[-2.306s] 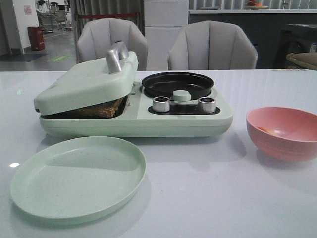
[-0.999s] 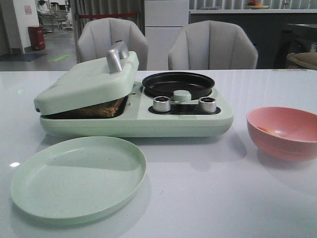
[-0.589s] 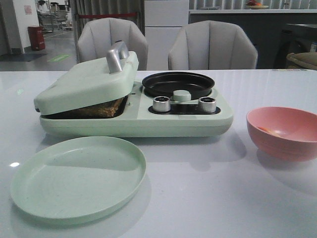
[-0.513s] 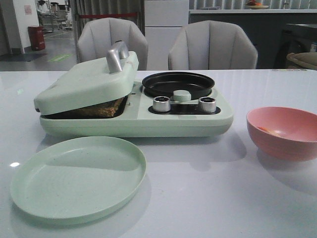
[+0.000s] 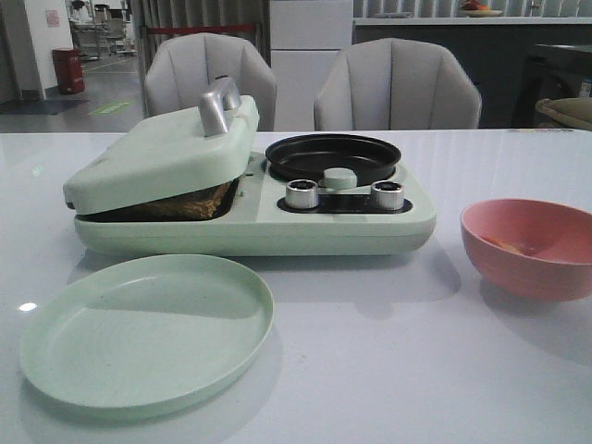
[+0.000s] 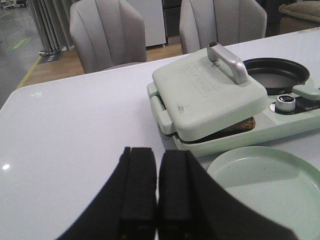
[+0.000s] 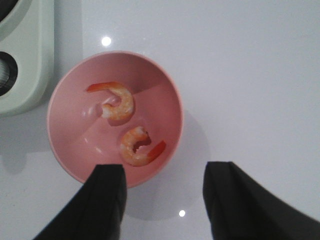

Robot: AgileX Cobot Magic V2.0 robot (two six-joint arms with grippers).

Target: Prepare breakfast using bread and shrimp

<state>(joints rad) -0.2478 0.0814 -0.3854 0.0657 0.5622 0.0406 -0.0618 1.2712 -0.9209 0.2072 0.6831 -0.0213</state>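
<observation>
Bread (image 5: 190,205) lies in the pale green breakfast maker (image 5: 250,227), pressed under its tilted lid (image 5: 157,157); only a brown edge (image 6: 235,127) shows. Two curled orange-pink shrimp (image 7: 117,102) (image 7: 137,145) lie in the pink bowl (image 7: 75,130), which stands to the right of the maker (image 5: 527,250). My right gripper (image 7: 165,172) hangs open above the bowl's near rim, with nothing between its fingers. My left gripper (image 6: 158,152) is shut and empty, over the table left of the maker. Neither gripper shows in the front view.
A round black pan (image 5: 333,157) sits on the maker's right half behind two silver knobs (image 5: 302,194). An empty green plate (image 5: 148,333) lies in front of the maker. Two grey chairs (image 5: 396,83) stand behind the table.
The pink bowl looks a little darker now, as if shaded. Nothing on the table has moved.
</observation>
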